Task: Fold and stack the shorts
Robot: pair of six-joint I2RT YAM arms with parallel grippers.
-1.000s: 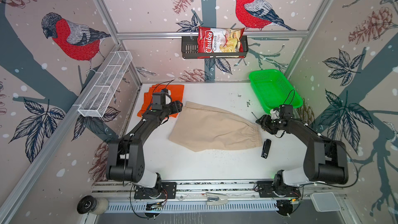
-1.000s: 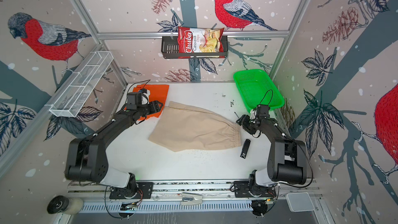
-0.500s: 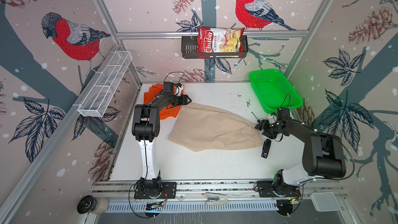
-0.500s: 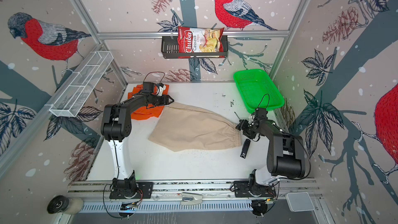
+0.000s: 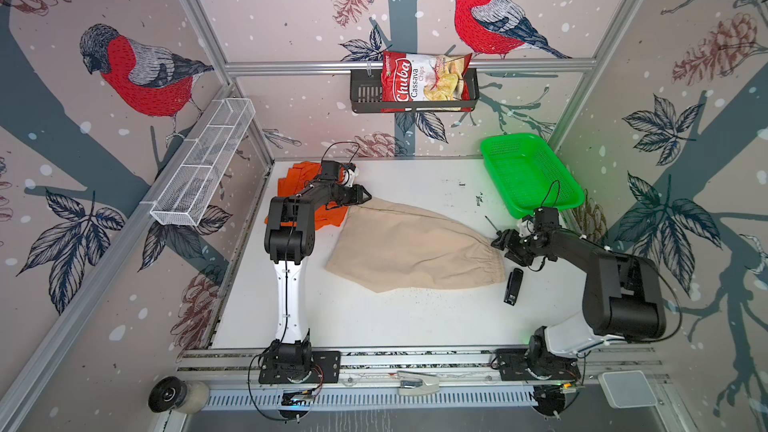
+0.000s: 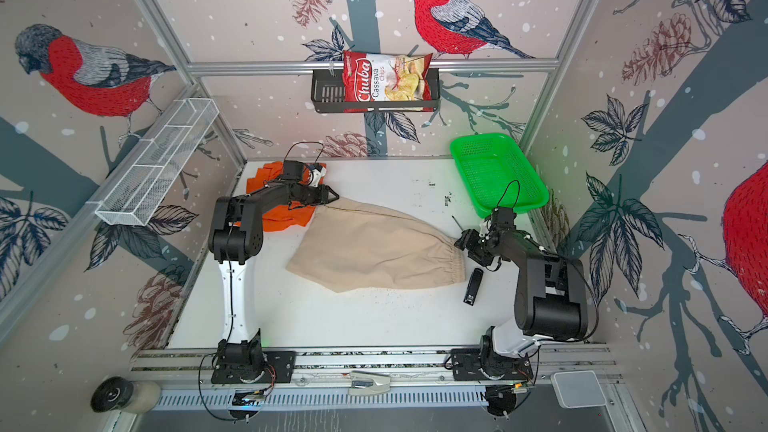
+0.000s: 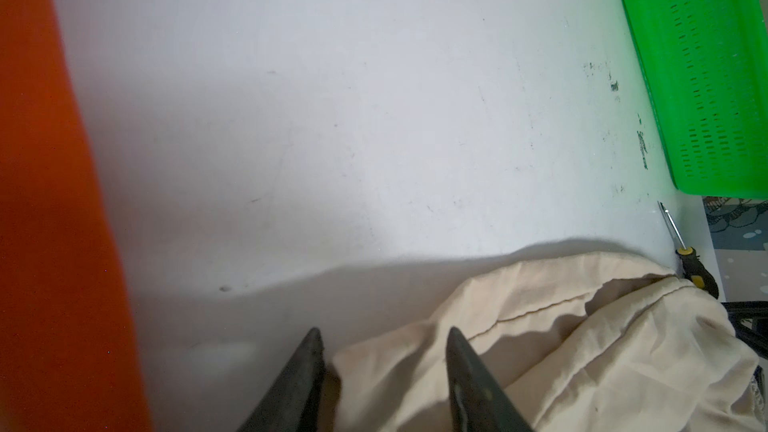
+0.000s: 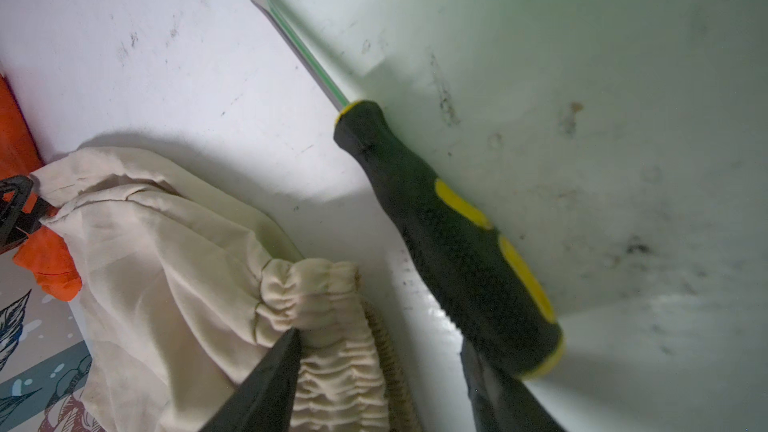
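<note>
Beige shorts (image 5: 411, 249) lie flat mid-desk (image 5: 395, 317); orange shorts (image 5: 291, 184) are bunched at the far left corner. Left hand (image 7: 384, 347) straddles the beige hem corner, half-spread, nothing pinched. Right hand (image 8: 380, 342) is wide at the waistband, screwdriver (image 8: 436, 218) just beside it. Best to pinch cloth only and lift both ends evenly.

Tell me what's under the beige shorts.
The white table shows around the beige shorts, and no bulge hints at anything beneath. Their far corner lies just clear of the orange shorts, beside the left end effector; whether anything flat lies beneath is hidden by the cloth.
</note>
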